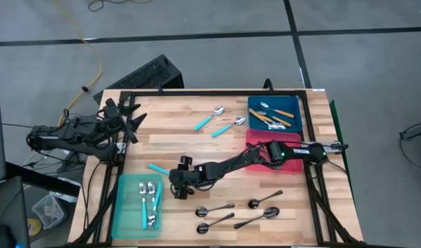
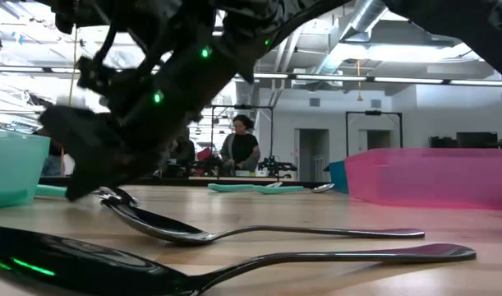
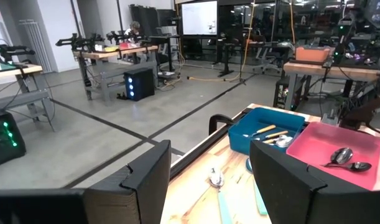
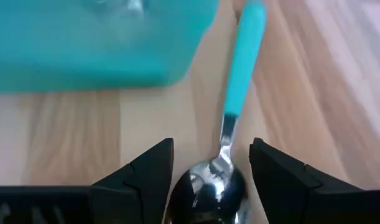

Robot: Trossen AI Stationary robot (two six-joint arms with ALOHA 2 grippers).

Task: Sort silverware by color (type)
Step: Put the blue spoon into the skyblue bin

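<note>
Right arm reaches low and long across the wooden table [image 1: 196,141] from its base by the pink bin [image 1: 255,141], wrist bent down so the right gripper [image 1: 177,184] hangs just beside the teal bin [image 1: 127,207]. Its claw stands wide, straddling the bowl of a teal-handled spoon [image 4: 230,134] that lies flat on the wood, handle pointing toward the teal bin; the fingers [image 4: 146,171] flank the bowl without clamping it. Left arm waits folded at the table's far left edge, left gripper [image 1: 132,118] also wide and holding nothing. Two more teal spoons [image 1: 218,121] lie loose near the blue bin [image 1: 293,120], and four dark metal spoons [image 1: 239,207] rest near the table's front edge.
</note>
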